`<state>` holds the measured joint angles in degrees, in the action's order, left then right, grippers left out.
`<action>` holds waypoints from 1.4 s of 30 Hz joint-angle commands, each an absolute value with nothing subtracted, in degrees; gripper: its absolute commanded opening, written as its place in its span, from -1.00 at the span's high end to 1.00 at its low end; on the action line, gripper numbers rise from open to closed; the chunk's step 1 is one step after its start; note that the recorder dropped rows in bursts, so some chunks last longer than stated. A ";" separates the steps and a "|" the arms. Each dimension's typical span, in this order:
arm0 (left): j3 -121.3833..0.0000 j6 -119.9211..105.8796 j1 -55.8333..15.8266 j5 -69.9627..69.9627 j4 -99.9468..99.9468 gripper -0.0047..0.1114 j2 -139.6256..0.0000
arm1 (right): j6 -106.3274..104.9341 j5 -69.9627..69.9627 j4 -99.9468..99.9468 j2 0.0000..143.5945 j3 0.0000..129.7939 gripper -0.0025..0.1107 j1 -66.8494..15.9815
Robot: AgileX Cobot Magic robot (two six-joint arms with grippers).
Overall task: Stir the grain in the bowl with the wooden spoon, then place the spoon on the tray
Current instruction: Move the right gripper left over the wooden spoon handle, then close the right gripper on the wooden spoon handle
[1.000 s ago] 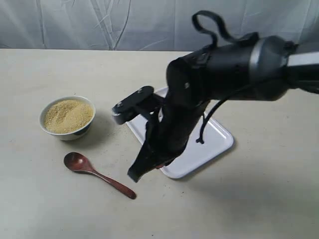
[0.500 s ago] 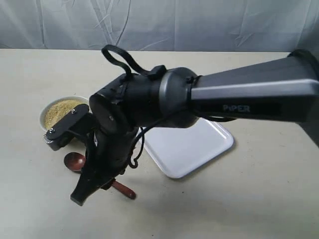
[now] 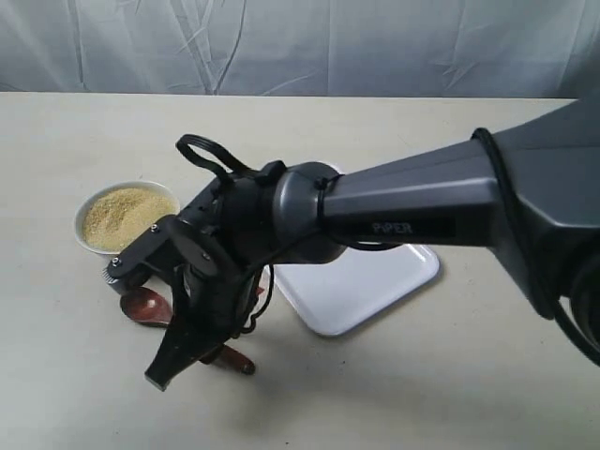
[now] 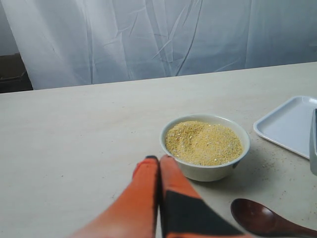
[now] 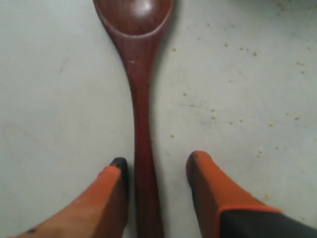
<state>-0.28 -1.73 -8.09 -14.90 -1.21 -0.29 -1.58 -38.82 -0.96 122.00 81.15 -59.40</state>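
The right claw point(image 5: 158, 158) stands open over the table point(image 5: 247, 74), its two orange fingers point(image 5: 210, 183) straddling the slim handle of the wooden spoon point(image 5: 141, 114). The handle runs nearer one finger than the other, and neither has closed on it. The spoon lies flat, its round scoop out ahead of the fingertips. A few stray grains point(image 5: 233, 119) dot the table beside that claw. The tray point(image 3: 375, 286) sits behind it, partly under the arm. The left claw point(image 4: 158, 159) is pressed closed with nothing in it. The bowl point(image 4: 198, 171), heaped with grain point(image 4: 203, 141), stands just ahead of its tips.
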 commanded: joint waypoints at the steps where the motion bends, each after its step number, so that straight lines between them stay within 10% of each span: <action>1: 0.00 -1.74 -8.07 -14.55 -1.09 0.92 0.00 | -1.33 -38.94 -1.03 122.59 81.46 0.33 -59.40; 6: 0.00 -1.74 -8.07 -14.55 -1.09 0.92 0.00 | -1.29 -41.18 -1.70 120.62 81.46 0.96 -59.40; 26: 0.00 -1.74 -8.07 -14.55 -1.09 0.92 0.00 | -18.21 -64.49 -16.63 120.85 108.61 0.96 -57.95; 42: 0.00 -1.74 -8.07 -14.55 -1.09 0.92 0.00 | -19.10 -49.70 -25.26 134.52 114.21 0.95 -56.66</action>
<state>-0.28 -1.73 -8.09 -14.90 -1.21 -0.29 -18.73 -52.34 -24.51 134.52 113.81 -56.69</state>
